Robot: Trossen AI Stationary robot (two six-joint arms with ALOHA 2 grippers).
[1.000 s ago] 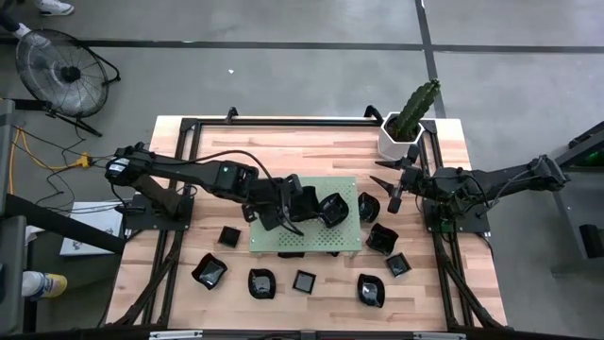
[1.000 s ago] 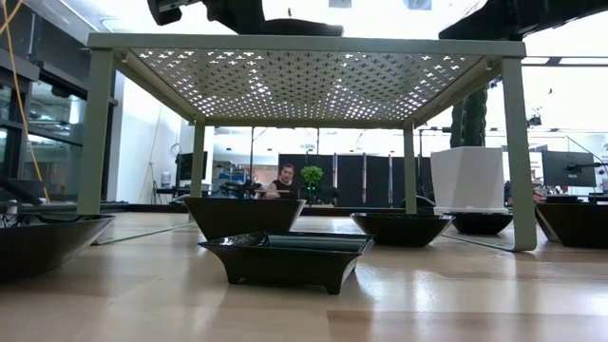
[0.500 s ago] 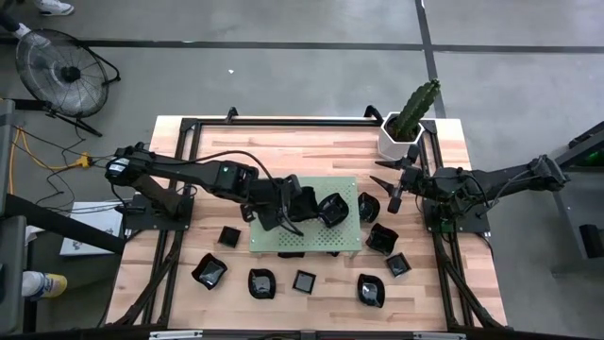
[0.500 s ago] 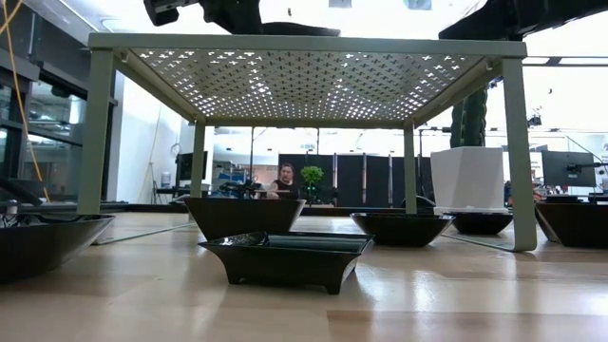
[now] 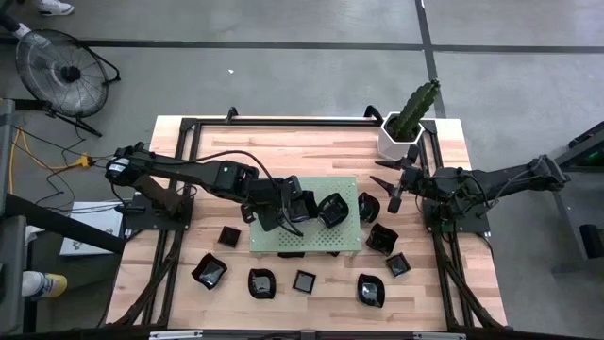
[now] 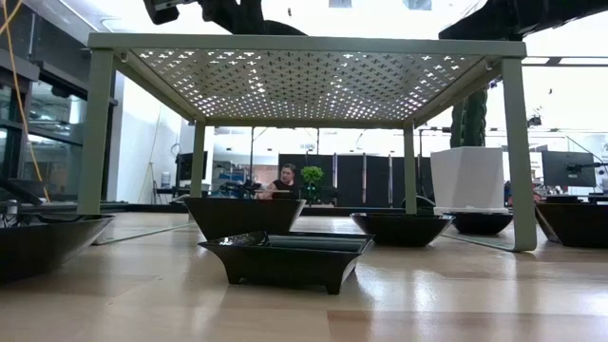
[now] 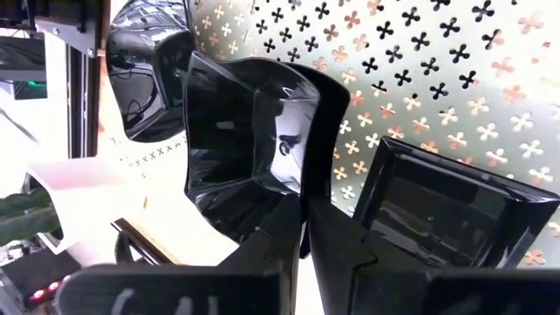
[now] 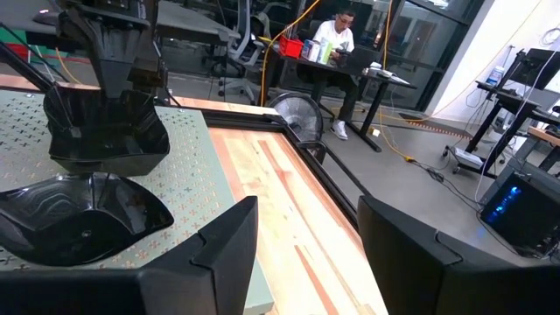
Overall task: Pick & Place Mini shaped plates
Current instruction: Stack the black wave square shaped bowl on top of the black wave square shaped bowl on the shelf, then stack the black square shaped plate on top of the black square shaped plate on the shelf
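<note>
- Left gripper (image 5: 283, 202) sits over the left half of the green perforated board (image 5: 274, 236), at the black dish (image 5: 332, 209) resting there.
- Left wrist view: the fingers (image 7: 271, 236) pinch close together on the near rim of the dish (image 7: 249, 140); whether the clamp is firm or just easing, cannot tell.
- Dish lies directly ahead of the jaws, bowl opening toward the camera, rim wall between the fingertips. A squarer dish (image 7: 451, 214) sits just beside it on the board.
- Left arm reaches long from the table's left edge, wrist pitched down over the board.
- Right gripper (image 5: 394, 185) waits beyond the board's right edge, near the white pot (image 5: 396, 140), fingers (image 8: 219, 254) wide apart, empty.
- Other dishes (image 5: 209, 272) lie along the table's front and right of the board.
- Judgement: the left arm is the nearer; next comes letting go and a straight lift clear of the neighbour.
</note>
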